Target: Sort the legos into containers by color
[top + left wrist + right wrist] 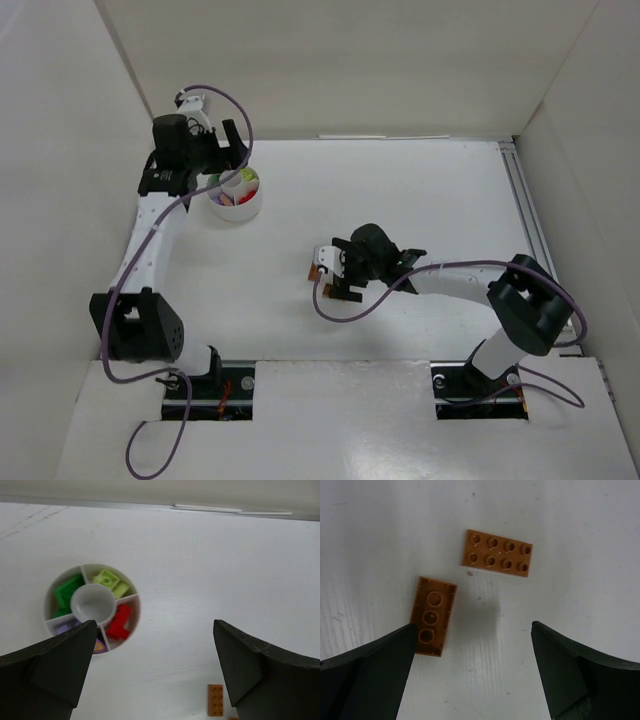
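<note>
"Counting legos [120,622]: green, yellow-green, red and lilac ones lie in separate wedges of the dish [134,596], near the far left corner of the table [420,200]. What's left?"

"Two orange pieces near the table's middle: a flat plate [497,553], studs up, and an upturned brick [433,616] just beside it, not touching."

"So the right gripper [473,630] takes one?"

"I'd judge so. It hangs over them, fingers spread wide, holding nothing. The upturned brick lies by one fingertip, so it should centre on one piece, close across its short width, and stay clear of the other."

"And the left gripper [155,630]?"

"Over the dish, fingers wide apart, empty. Its wrist view shows each wedge's colour. The overhead view blurs them, but only it shows both arms well apart."
</note>
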